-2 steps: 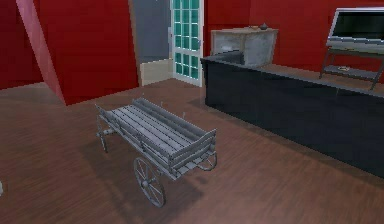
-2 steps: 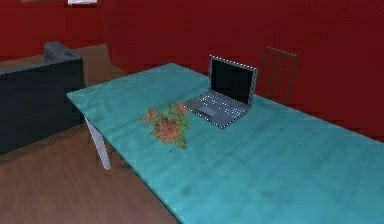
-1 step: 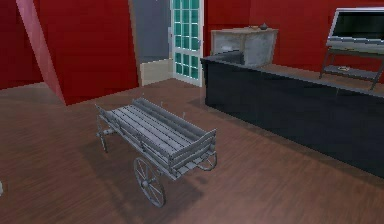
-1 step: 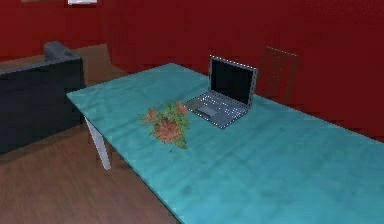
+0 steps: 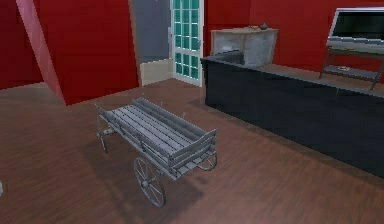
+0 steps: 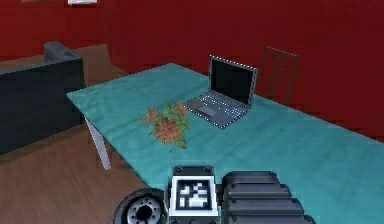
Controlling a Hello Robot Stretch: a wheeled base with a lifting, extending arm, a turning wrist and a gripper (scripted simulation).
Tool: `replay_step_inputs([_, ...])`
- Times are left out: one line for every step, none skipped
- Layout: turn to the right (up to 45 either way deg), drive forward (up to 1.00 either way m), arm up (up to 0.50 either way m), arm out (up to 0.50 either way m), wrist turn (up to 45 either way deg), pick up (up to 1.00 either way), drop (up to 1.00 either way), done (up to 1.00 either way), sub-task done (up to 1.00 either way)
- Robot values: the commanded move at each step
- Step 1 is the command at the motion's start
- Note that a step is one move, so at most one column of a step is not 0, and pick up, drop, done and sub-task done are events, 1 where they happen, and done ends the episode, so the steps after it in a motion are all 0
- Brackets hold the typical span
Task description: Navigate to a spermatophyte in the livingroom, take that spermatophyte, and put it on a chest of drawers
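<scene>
Near the teal table's (image 6: 290,150) front edge, toward its left corner, lies a small red-and-green plant (image 6: 168,124), with a laptop (image 6: 225,95) just beside it toward the middle. Below that edge sits the gripper (image 6: 145,208); whether it grips anything cannot be told. A dark sofa (image 6: 35,95) stands off the table's left end, bare wood floor between. Ahead, a wooden cart (image 5: 155,140) stands on open floor, apart from a long dark sofa (image 5: 290,105).
</scene>
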Motion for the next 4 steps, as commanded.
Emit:
replay_step_inputs([0.0,0.00,0.00,0.40,0.0,0.00,0.00,0.00,0.00])
replay_step_inputs([0.0,0.00,0.00,0.00,45.0,0.00,0.00,0.00,0.00])
replay_step_inputs([0.0,0.00,0.00,0.00,45.0,0.00,0.00,0.00,0.00])
replay_step_inputs([0.0,0.00,0.00,0.00,45.0,0.00,0.00,0.00,0.00])
